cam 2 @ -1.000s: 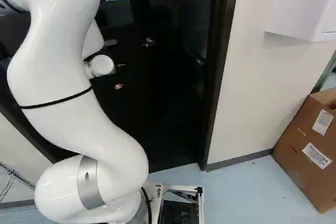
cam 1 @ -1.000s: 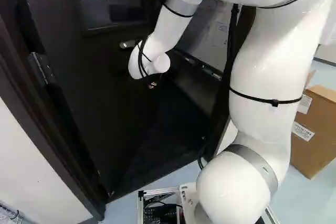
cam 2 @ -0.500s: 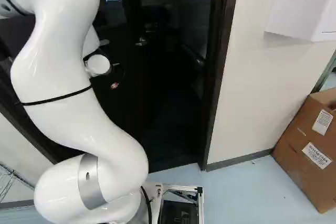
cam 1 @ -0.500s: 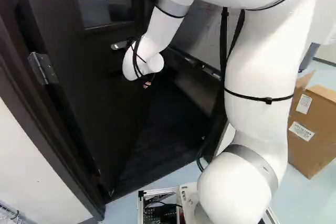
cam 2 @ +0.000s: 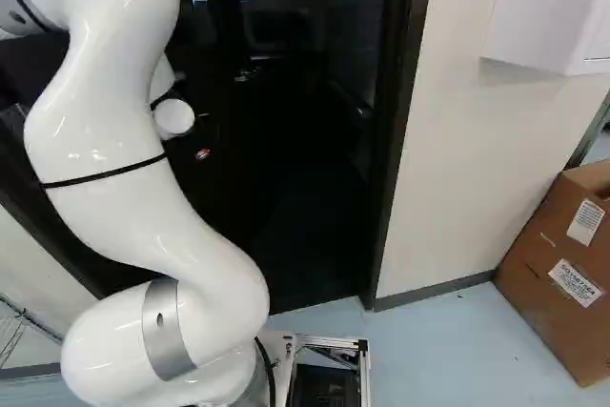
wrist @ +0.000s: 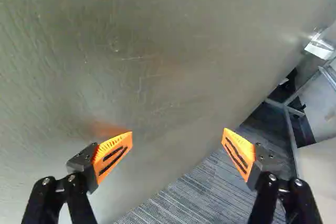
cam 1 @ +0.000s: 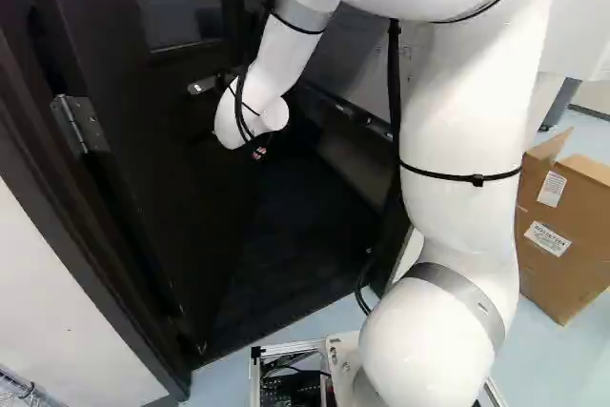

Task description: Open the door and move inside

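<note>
The dark door stands ajar, swung inward from its hinge at the left of the left base view. Its lever handle sits just beyond my white wrist. Low on that wrist, my gripper shows only as a small reddish part against the dark door. In the wrist view my gripper has its orange-padded fingers wide apart with nothing held. The door's face fills most of that view, very near one finger; whether it touches cannot be told.
The door frame and pale wall bound the opening on its right. Through the gap show striped carpet and metal-framed furniture. A cardboard box stands by the wall, below a white cabinet.
The door has swung further inward, its handle shifting left in both base views. My arm has moved left along with it, the wrist staying close to the door. The base has not moved.
</note>
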